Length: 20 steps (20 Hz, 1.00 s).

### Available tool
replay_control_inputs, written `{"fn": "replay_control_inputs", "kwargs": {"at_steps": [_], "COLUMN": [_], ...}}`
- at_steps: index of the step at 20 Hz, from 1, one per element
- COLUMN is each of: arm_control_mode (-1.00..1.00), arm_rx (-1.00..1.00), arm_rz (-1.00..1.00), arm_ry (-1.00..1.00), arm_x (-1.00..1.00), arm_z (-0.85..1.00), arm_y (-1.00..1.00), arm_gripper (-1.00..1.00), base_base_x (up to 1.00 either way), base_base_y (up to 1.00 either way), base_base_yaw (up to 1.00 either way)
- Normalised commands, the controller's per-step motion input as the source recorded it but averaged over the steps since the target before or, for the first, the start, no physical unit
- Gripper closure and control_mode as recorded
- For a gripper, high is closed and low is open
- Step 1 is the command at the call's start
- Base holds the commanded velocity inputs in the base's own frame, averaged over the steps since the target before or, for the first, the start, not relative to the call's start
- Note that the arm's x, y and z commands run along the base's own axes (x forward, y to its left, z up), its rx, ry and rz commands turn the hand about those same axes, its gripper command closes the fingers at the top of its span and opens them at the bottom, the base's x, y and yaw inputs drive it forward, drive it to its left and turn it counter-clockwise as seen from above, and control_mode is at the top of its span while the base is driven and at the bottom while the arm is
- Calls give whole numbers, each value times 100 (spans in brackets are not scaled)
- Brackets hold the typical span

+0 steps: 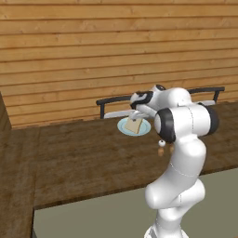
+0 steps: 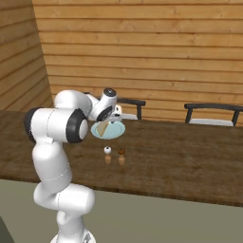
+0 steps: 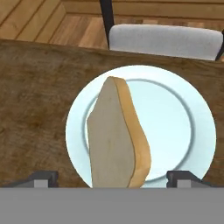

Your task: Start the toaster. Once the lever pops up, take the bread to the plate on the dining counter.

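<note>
Hand view: nearest the camera, the two dark fingertips [image 3: 43,178] of the jaws stand wide apart, one on each side of the single slice of bread [image 3: 117,138], and neither tip touches it. The bread lies on the one pale-blue plate [image 3: 183,118], tilted, with its crust edge raised and its near end reaching over the plate's near rim. The plate rests on the dark wood desk [image 3: 35,96]. Past the plate, beyond the desk's far edge, stands one chair [image 3: 164,39] with a grey seat.

In the left base view, the white arm [image 1: 181,153] rises in the foreground and its gripper [image 1: 136,111] hangs just over the plate. Two small shakers [image 1: 161,149] stand on the desk on the near side of the plate, close together. In the right base view, one shaker has a white cap [image 2: 107,150] and the other a brown cap [image 2: 121,152]. Behind the desk sit two chairs, the second [image 2: 211,114] well to the right of the plate, and a plank wall [image 2: 142,47] closes the scene.
</note>
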Motion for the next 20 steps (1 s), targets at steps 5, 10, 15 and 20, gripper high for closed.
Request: {"fn": "replay_control_inputs", "kwargs": {"at_steps": [5,10,15,20], "arm_control_mode": [-100,-100,-100,-100], "arm_rx": [-13,-10,-7,-1], "arm_rz": [-5,-6,-7,-2], "arm_ry": [-3,0,-1,0], "arm_x": [0,0,0,-44], "arm_z": [23,28,12,24], "arm_y": [0,0,0,0], "arm_gripper": [-100,-100,-100,-100], "base_base_x": [0,0,0,0], "base_base_y": [0,0,0,0], "base_base_yaw": [0,0,0,0]}}
